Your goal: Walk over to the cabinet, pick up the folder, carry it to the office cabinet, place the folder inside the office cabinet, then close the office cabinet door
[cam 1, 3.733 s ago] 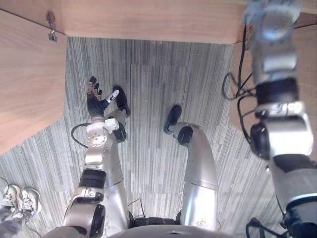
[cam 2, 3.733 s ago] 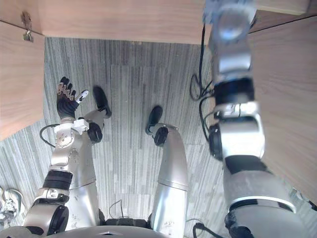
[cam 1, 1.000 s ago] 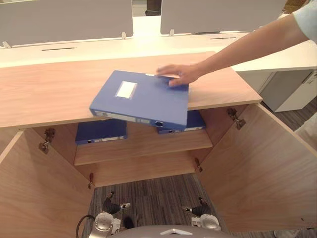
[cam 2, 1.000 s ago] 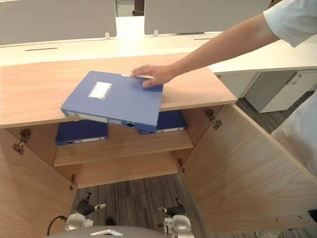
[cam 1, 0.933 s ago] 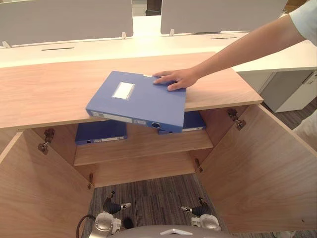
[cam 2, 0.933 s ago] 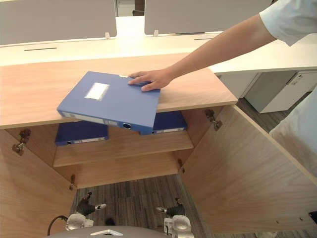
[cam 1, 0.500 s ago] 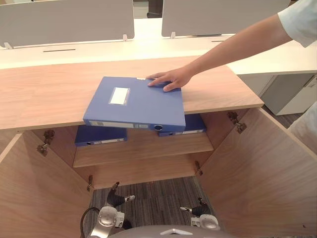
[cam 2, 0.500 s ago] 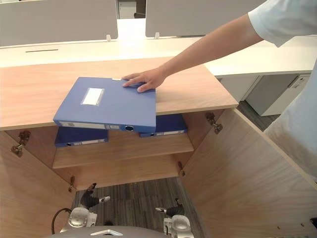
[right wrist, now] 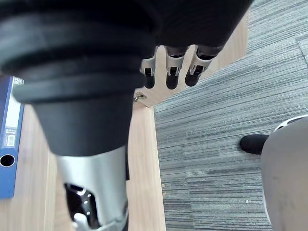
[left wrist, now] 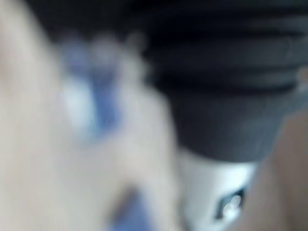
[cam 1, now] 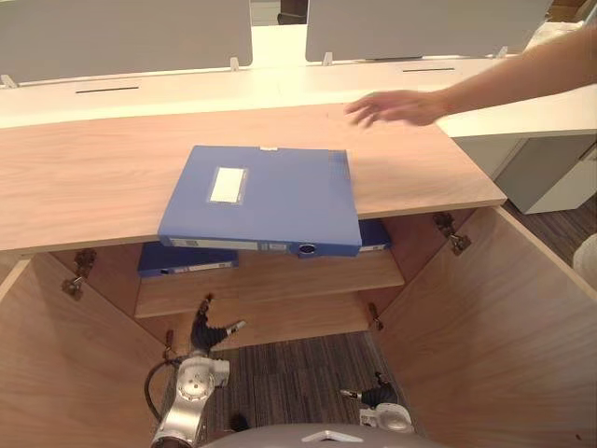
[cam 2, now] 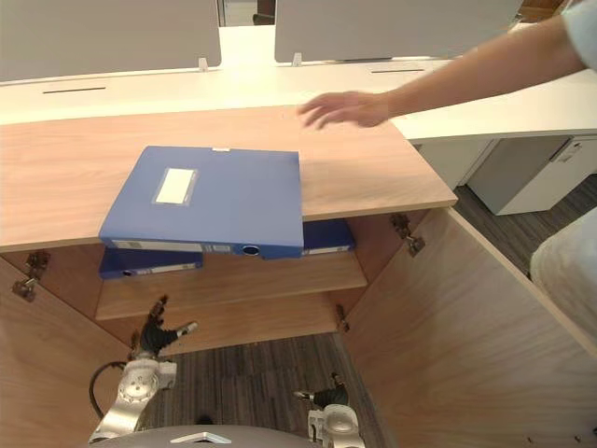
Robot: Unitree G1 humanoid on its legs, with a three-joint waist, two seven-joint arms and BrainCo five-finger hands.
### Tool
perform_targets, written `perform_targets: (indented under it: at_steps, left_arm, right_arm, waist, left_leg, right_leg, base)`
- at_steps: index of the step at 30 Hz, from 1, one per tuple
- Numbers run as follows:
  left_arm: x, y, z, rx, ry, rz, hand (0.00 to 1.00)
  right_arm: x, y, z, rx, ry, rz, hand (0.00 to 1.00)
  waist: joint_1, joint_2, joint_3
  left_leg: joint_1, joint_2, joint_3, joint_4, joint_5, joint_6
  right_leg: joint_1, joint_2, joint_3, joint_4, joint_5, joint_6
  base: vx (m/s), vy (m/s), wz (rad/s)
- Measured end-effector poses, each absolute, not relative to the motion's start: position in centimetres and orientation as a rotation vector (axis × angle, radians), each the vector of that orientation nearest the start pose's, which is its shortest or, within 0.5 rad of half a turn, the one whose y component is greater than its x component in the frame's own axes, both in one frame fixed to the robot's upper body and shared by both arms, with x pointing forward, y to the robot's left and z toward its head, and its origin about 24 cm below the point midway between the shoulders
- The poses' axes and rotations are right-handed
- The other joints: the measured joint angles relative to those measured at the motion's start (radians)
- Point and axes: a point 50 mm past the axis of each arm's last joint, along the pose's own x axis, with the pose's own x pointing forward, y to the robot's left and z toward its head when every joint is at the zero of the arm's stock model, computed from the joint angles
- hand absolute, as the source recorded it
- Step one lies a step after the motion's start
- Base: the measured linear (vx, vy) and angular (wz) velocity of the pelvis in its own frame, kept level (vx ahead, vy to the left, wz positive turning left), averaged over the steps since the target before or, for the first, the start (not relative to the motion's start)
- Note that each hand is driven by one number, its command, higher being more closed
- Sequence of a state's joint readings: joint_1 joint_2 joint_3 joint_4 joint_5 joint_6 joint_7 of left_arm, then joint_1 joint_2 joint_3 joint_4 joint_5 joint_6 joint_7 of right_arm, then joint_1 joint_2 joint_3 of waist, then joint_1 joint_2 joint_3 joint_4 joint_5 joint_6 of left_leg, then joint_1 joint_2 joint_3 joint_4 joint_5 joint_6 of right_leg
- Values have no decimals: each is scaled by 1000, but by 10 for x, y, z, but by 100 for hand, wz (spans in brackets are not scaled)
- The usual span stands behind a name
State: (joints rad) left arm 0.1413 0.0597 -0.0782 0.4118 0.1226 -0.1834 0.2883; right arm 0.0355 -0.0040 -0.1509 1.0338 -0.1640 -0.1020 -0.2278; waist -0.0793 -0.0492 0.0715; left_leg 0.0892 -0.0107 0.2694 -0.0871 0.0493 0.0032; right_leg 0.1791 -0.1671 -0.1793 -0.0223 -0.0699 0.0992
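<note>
A blue folder point(cam 1: 266, 196) with a white label lies flat on the wooden cabinet top point(cam 1: 84, 177), its front end overhanging the edge. A person's hand point(cam 1: 396, 107) hovers above the top at the back right, clear of the folder. My left hand point(cam 1: 203, 334) is raised in front of the lower shelf, below the folder, with relaxed spread fingers and nothing in it. My right hand point(cam 1: 373, 397) hangs low in front of my body, its fingers point(right wrist: 175, 67) straight and empty.
Both cabinet doors stand open: the left door point(cam 1: 56, 373) and the right door point(cam 1: 494, 327) flank the opening. Two more blue folders point(cam 1: 187, 261) point(cam 1: 375, 235) lie on the inner shelf point(cam 1: 280, 280). White desks point(cam 1: 280, 79) with grey partitions stand behind.
The person's hand has let go of the folder and drawn back to the right. The folder now lies still on the top. My left hand has risen towards the shelf.
</note>
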Motion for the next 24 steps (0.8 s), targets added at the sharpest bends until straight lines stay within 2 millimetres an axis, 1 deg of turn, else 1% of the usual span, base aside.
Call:
perform_targets:
  at_steps: [4, 6, 9, 13, 16, 20, 24]
  left_arm:
    - [204, 169, -38, 209, 216, 250, 0]
    - [206, 171, -32, 205, 185, 268, 0]
    - [209, 174, -22, 198, 137, 292, 0]
    - [210, 176, -17, 195, 111, 308, 0]
    - [210, 179, -8, 190, 70, 340, 0]
    - [209, 193, 1, 191, 32, 425, 0]
    - [204, 204, 8, 195, 4, 490, 0]
  right_arm:
    - [124, -179, -151, -202, 952, -241, 0]
    - [124, -179, -151, -204, 951, -238, 0]
    - [126, -177, -150, -242, 942, -202, 0]
    - [127, -176, -150, -252, 939, -190, 0]
    - [127, -174, -151, -256, 940, -180, 0]
    - [127, -172, -151, -280, 937, -156, 0]
    - [128, -169, -151, -307, 932, -117, 0]
  waist:
    - [-4, -1, 1]
    - [-4, -4, 4]
    - [-2, -5, 4]
    - [-1, -6, 4]
    - [3, -15, 4]
    - [13, -26, 7]
    - [20, -33, 7]
  left_leg:
    - [10, 0, -5, 0, 0, 0]
    - [23, 0, -11, -1, -1, 0]
    - [26, 1, -21, -1, -2, -1]
    - [29, 1, -22, -1, -2, -1]
    - [32, 1, -23, 0, -1, -1]
    - [43, 1, -25, 0, -1, -1]
    - [65, 2, -26, -1, -2, -1]
  right_leg:
    - [12, 0, -5, 1, -5, -8]
    - [29, 0, -12, 1, -12, -17]
    - [31, 0, -22, 10, -18, -12]
    - [32, -1, -22, 15, -22, -9]
    - [36, 0, -23, 17, -22, -9]
    - [48, 0, -26, 17, -19, -5]
    - [69, 1, -27, 22, -27, -14]
  base:
    - [-2, -14, 2]
    - [-19, -29, 7]
    - [-38, -29, 8]
    - [-7, -5, 1]
    - [0, 0, 0]
    - [4, -5, 1]
    - [0, 0, 0]
